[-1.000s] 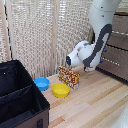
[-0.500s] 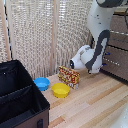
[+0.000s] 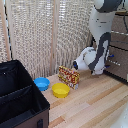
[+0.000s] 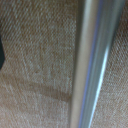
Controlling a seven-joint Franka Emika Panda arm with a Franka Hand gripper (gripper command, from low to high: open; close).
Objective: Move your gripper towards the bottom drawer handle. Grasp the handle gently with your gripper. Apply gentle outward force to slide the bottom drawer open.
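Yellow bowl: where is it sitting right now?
The round yellow bowl sits on the light wooden table top in the exterior view, between the blue bowl on its left and the patterned red-and-yellow box behind its right.

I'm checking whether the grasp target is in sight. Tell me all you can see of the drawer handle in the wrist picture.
The drawer handle fills the wrist view as a thin, straight, silvery metal bar with a bluish sheen, blurred by closeness. It runs across the whole picture, slightly tilted, in front of a brown, woven-textured surface and casts a soft shadow on it. Its ends and mounts are out of frame. Nothing visibly touches it; a dark shape shows only at the picture's edge. Which drawer it belongs to cannot be told from this view.
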